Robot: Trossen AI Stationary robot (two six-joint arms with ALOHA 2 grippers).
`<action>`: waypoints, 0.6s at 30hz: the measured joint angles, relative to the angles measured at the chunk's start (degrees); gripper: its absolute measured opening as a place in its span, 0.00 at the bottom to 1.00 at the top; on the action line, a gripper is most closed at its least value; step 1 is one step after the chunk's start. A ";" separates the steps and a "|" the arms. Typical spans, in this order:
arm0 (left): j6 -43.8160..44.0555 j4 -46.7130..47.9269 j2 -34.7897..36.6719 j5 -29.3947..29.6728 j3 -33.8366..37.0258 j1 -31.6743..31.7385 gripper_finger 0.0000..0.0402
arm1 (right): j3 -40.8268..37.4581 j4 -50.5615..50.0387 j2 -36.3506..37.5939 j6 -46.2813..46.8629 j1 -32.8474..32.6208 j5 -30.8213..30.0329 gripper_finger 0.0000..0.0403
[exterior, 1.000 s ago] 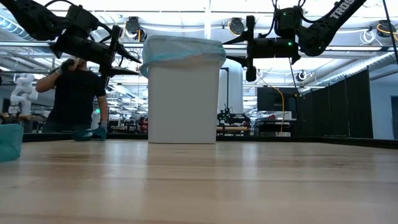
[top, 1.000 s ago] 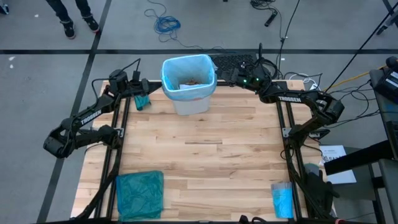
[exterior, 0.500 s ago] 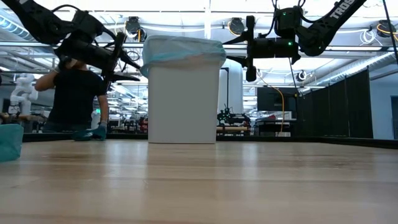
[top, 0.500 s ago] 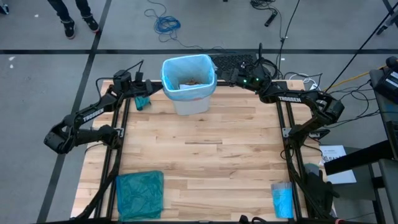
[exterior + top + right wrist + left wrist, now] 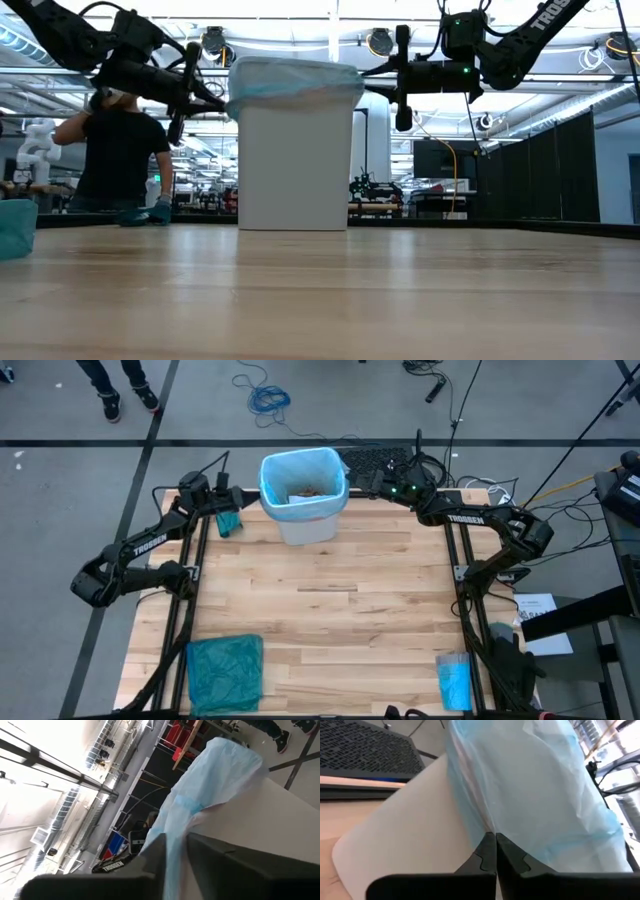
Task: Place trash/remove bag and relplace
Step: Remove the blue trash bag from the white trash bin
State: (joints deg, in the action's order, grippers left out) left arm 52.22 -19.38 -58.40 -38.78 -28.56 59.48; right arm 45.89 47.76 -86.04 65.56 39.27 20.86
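What I can't make out

The trash (image 5: pixel 304 491) inside the bag (image 5: pixel 272 476) is too small to sort; my right gripper (image 5: pixel 175 852) hides the film it's closing on.

One bin (image 5: pixel 308 520), more than one bag (image 5: pixel 303 485), two pincers, one person (image 5: pixel 118 150)

Grey floor (image 5: pixel 60 480) with dark stripes, coiled blue cable (image 5: pixel 268 400), ceiling lights (image 5: pixel 330 8), person (image 5: pixel 120 150) standing behind

"TROSSEN" reads on the left arm (image 5: pixel 150 544) and right arm (image 5: pixel 466 519) — nothing else.
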 joint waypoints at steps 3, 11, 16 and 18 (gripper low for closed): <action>1.67 -2.44 0.36 -1.51 0.00 0.00 0.00 | 0.00 0.76 0.00 -0.76 0.00 0.02 0.03; 6.00 -8.51 3.10 -2.54 -1.38 0.00 0.00 | 0.00 1.39 1.44 -1.10 0.00 0.51 0.00; 7.51 -8.49 3.68 -5.04 -2.93 0.00 0.00 | 0.00 1.30 2.85 -1.03 0.00 0.74 0.00; 7.64 -8.32 3.68 -6.32 -3.59 0.00 0.00 | 0.00 1.31 3.36 -1.05 0.00 1.40 0.00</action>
State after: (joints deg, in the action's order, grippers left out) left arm 59.86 -27.70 -54.72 -45.09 -32.14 59.48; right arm 45.89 49.07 -82.68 64.51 39.27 22.26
